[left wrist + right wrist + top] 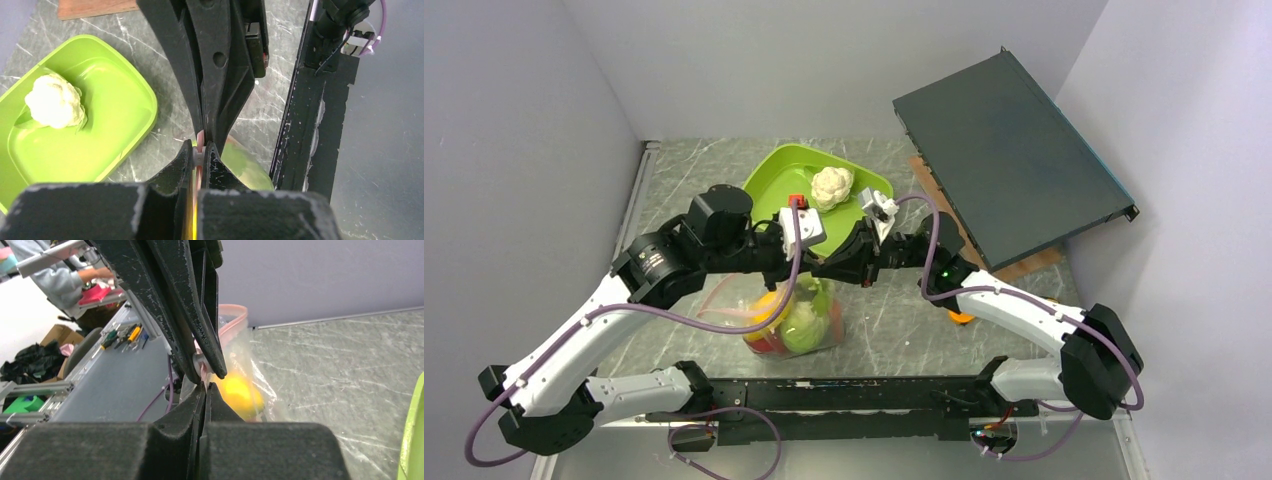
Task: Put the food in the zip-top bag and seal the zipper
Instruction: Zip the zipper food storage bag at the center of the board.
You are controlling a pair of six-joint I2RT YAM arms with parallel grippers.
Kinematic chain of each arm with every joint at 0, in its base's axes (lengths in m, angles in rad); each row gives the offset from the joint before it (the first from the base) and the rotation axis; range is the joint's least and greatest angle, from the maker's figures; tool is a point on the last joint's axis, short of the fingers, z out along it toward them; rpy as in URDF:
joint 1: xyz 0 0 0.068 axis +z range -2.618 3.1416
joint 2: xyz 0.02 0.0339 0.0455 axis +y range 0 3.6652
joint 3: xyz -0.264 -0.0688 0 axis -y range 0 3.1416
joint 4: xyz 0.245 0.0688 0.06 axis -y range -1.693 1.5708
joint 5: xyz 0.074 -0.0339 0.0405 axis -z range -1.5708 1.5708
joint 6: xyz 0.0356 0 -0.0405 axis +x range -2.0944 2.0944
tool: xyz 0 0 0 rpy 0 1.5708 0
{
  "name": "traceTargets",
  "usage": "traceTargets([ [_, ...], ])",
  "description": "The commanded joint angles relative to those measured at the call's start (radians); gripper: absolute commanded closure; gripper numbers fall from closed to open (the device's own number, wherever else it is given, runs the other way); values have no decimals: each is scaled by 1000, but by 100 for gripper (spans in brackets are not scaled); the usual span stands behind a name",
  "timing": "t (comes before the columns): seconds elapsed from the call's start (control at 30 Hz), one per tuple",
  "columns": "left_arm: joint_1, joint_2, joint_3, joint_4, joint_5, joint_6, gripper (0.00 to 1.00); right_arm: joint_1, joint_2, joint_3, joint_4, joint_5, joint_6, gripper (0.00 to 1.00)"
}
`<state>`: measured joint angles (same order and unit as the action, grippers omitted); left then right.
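The left end effector [199,156] and the right end effector [204,386] meet tip to tip over the middle of the surface [894,320], just near of the lime-green tray [779,170]. Both are closed. In the left wrist view a pink strip, the zipper edge of the zip-top bag [829,330], is pinched between the left fingers [212,167]. The right end effector comes in from the opposite side, and its tips are shut on the same strip, touching or nearly touching the left ones. The right wrist view shows the pink zipper [232,320] curving up and away behind the left arm's fingers, with clear film hanging below it.

The bag sits below the two end effectors, toward the near edge of the surface, with its top lifted. Inside it lie a yellow piece [769,305], a green piece [802,320] and a red piece [764,343], packed together. Whether the zipper is sealed along its length cannot be told.

The white cauliflower [832,187] lies on the tray, apart from the bag. An orange disc [961,317] rests on the surface to the right, partly hidden by the right arm. A dark flat panel [1009,150] leans at the far right.
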<state>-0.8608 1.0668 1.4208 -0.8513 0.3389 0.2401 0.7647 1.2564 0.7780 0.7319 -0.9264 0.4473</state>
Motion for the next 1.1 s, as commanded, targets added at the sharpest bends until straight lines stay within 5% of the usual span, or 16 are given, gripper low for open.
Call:
traceTargets([
  [0.0,45,-59,-27,-10,18,21,100,-19,-38,-25,248,40,98,100],
  [0.43,84,-142,-77,-31,54,23,100,-64,-65,-53,261,66,103,100],
  [0.6,87,-135,-66,-36,72,15,100,-60,-54,44,43,-63,-40,98],
  [0.7,86,-124,-62,-22,76,11,100,-43,-45,158,-274,-110,-232,60],
  [0.8,86,-111,-51,-21,82,12,100,-25,-22,273,-537,-122,-404,41],
  [1.07,86,-87,-17,-24,89,7,100,-22,76,433,-772,-174,-544,43],
])
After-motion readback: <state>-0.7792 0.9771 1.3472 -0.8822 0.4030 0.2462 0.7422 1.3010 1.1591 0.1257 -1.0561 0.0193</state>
